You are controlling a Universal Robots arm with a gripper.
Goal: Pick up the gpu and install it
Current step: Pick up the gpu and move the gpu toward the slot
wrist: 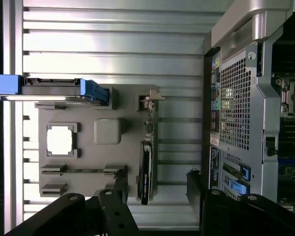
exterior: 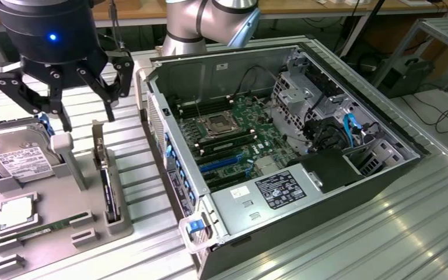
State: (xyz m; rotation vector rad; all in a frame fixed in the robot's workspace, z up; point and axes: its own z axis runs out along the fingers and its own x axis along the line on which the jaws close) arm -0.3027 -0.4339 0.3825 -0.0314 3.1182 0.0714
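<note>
Well, we have not lifted the gpu (exterior: 110, 195) yet. It stands on edge in the tray (exterior: 53, 230), to the exterior view's left of the open computer (exterior: 161, 111). Our tool (exterior: 72, 108) hangs above it, spread apart and empty.

A ribbed metal table (exterior: 364, 233) catches bright light along its grooves. A wooden bench (exterior: 325, 7) runs along the far side. At the exterior view's far right, a metal rack (exterior: 442, 24) stands above loose cables (exterior: 444, 116).
</note>
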